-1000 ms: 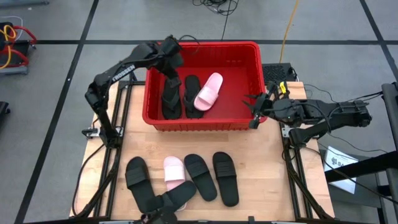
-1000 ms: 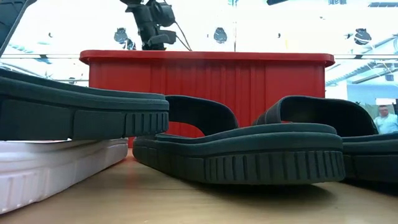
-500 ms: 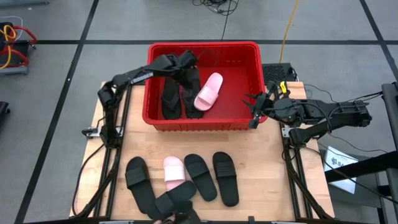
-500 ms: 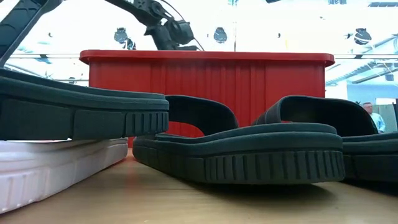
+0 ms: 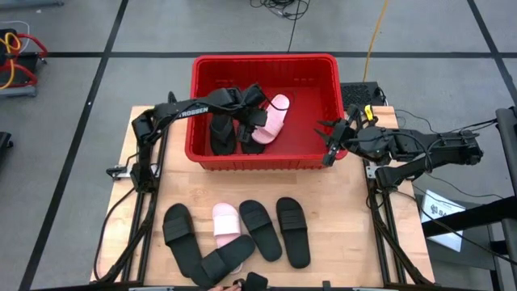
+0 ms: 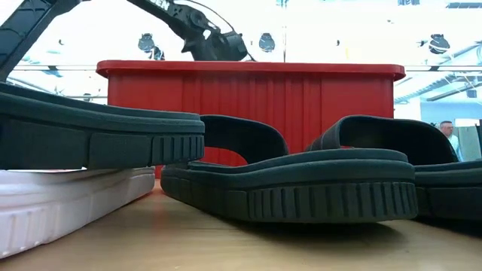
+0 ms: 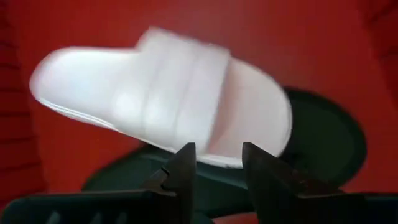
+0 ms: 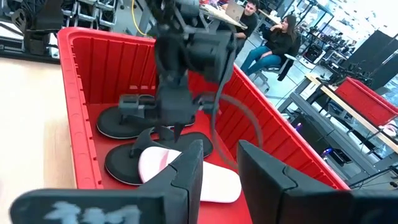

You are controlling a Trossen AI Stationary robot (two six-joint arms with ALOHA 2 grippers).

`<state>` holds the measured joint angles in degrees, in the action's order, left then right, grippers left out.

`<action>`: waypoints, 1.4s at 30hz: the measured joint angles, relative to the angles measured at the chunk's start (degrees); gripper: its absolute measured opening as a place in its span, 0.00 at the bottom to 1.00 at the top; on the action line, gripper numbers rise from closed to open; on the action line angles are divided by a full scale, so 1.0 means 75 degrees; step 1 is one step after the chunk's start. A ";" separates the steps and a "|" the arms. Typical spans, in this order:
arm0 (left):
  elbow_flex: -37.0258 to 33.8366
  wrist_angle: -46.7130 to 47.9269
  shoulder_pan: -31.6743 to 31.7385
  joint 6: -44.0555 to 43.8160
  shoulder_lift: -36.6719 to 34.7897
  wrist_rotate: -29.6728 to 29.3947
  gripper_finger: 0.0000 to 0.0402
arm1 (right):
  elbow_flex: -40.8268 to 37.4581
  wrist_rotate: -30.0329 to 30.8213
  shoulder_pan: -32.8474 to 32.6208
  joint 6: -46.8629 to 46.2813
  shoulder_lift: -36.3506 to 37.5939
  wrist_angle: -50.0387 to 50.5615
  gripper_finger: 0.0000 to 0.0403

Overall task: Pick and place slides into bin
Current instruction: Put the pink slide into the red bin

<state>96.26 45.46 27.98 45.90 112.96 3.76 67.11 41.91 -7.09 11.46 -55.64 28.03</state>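
Observation:
The red bin [image 5: 315, 81] stands at the table's far middle. In it lie a light pink slide [image 5: 275, 113] and two black slides [image 5: 222, 133], the pink one leaning on a black one. My left gripper [image 5: 257, 115] is open and empty inside the bin, just over the pink slide [image 7: 168, 99]. I cannot tell whether it touches the slide. My right gripper [image 5: 325, 143] is open and empty above the bin's right wall. Several more slides lie on the near table: black ones [image 5: 260, 229] and a pink one [image 5: 226, 220].
The bin's right half has a bare red floor [image 5: 311, 105]. The near slides lie in a row, one black slide [image 5: 218, 263] across the front edge. In the low view they fill the foreground [image 6: 294, 181]. People sit in the room beyond [image 8: 280, 37].
My left gripper has gone from the bin's far left corner toward the table's right and near edges, and well down, ending over the pink slide. The slides in the bin have stayed where they were.

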 joint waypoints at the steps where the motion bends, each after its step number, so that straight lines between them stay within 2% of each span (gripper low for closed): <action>1: -0.0125 -0.0185 -0.0002 0.0062 0.0011 -0.0117 0.32 | 0.0003 0.0000 0.0000 0.0013 0.0000 0.0000 0.22; 7: -0.0716 -0.1370 -0.0043 0.0213 -0.0002 -0.0831 0.32 | 0.0002 0.0006 0.0000 0.0219 0.0000 0.0000 0.22; 15: -0.1034 -0.1414 -0.0052 0.0060 -0.0004 -0.0840 0.32 | 0.0001 0.0006 0.0000 0.0219 0.0000 0.0000 0.22; 21: -0.1159 -0.1963 -0.0090 -0.0058 -0.0005 -0.0800 0.32 | 0.0000 0.0009 0.0000 0.0222 0.0000 0.0000 0.22; 28: -0.1165 -0.2406 -0.0092 -0.0361 -0.0005 -0.1262 0.32 | 0.0003 0.0009 0.0000 0.0222 0.0000 0.0000 0.22; 42: -0.1162 -0.3017 -0.0087 -0.0800 0.0353 -0.1372 0.32 | 0.0003 0.0012 0.0000 0.0222 0.0000 0.0000 0.22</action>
<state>87.55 22.83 27.33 39.90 115.61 -6.52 67.13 42.00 -7.09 13.13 -55.64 28.03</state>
